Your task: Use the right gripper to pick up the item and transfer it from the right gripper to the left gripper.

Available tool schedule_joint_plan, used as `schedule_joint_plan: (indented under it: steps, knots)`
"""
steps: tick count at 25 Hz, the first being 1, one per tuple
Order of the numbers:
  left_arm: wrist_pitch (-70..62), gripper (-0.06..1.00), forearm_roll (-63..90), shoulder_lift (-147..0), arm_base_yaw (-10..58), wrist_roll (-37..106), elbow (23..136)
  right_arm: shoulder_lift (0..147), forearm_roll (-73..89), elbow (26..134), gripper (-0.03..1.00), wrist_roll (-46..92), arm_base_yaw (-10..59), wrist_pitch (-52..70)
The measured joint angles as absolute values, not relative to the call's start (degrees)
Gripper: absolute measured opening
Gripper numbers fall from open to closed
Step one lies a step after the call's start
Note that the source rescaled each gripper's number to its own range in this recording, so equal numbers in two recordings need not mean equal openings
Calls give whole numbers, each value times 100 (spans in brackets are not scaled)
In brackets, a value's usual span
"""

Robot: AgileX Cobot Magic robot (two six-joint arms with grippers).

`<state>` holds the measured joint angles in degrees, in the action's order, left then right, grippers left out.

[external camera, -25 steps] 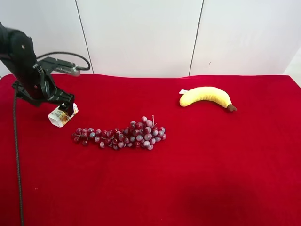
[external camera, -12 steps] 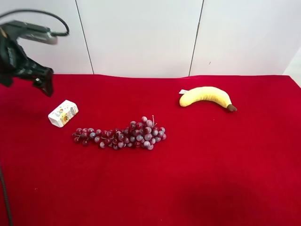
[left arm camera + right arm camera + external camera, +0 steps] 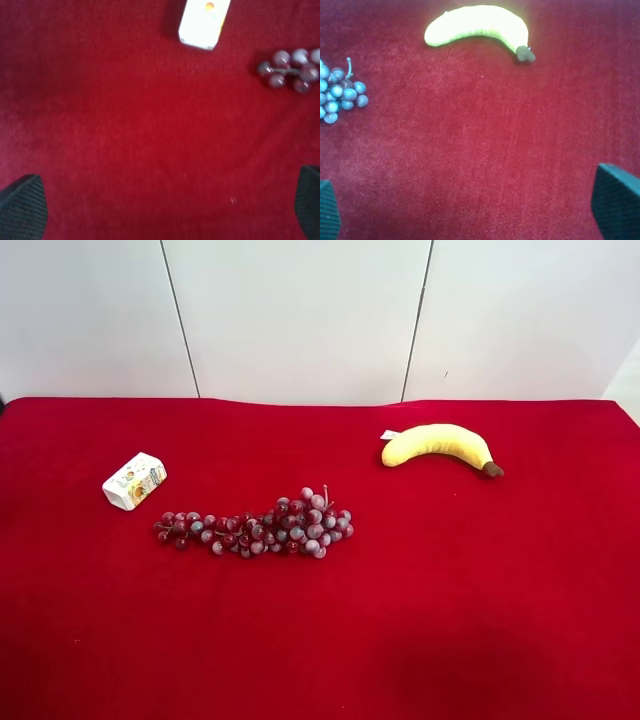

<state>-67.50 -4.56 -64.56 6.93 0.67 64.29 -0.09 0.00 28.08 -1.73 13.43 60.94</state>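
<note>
The black arm that had hovered over the small white fruit-printed carton (image 3: 134,481) a second earlier had left the overhead view, so the handover looked finished. The carton lay flat on the red cloth worktop (image 3: 420,620), just beside the red grape bunch (image 3: 256,525). Both the left gripper (image 3: 160,210) and the right gripper (image 3: 470,207) had fingers spread wide, holding nothing.

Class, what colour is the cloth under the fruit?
Red: the cloth shows best in the exterior high view.

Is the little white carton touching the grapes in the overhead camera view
No, the carton lies on the red cloth apart from the grape bunch, with bare cloth between them.
</note>
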Motion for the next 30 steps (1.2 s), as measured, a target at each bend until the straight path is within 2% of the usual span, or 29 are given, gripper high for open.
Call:
schedule_joint_plan:
  steps: [18,25,30]
  knots:
    - [-6940,100,-173,-1235,698,119,3916,-9,0,2808,100,-173,1343,6094]
    - [-6940,100,-72,-127,698,135,3388,-9,0,2808,100,-173,1343,6094]
    - [-6943,100,-44,29,698,135,3234,-9,0,2808,100,-173,1343,6094]
